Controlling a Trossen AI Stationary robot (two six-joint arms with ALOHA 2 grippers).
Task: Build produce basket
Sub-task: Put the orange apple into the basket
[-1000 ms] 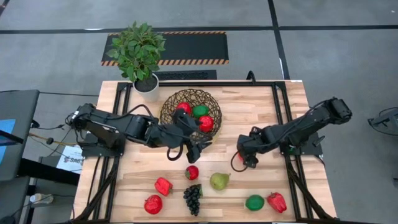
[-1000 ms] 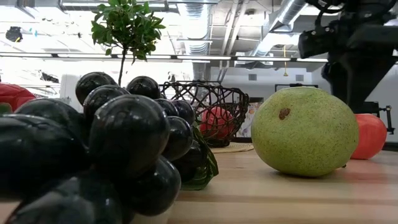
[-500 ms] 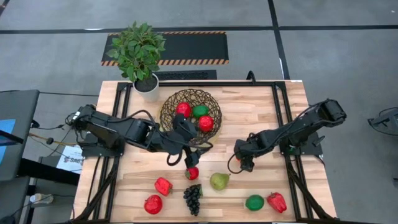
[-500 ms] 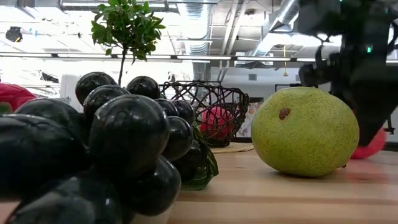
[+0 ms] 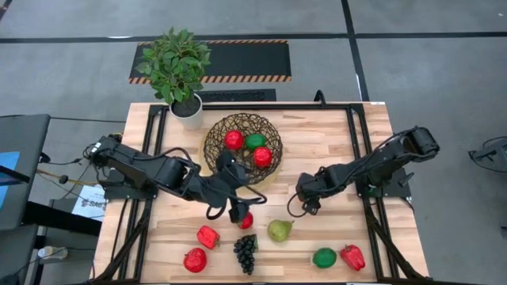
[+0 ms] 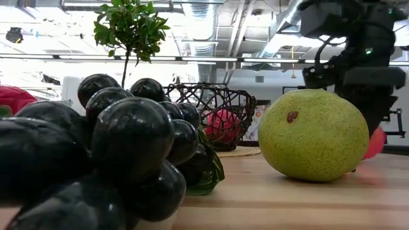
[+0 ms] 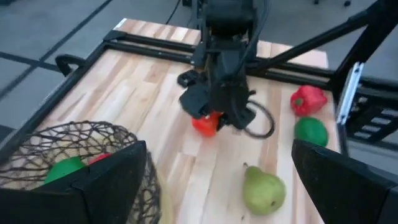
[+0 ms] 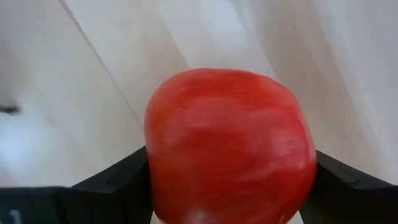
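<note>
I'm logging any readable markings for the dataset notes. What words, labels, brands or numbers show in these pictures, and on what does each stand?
"SAF": start of a printed word on the white sheet beside the table's left edge in the high view; the rest is hidden by the left arm's base.
White sign on the wall behind the basket in the low view: too small to read.
Nothing legible on the produce, the basket, the plant pot or the arms.

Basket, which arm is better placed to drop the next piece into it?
Right, probably. The right tool grips a red fruit, with the basket nearby. The left tool is open above a small red piece, gripping nothing.
</note>
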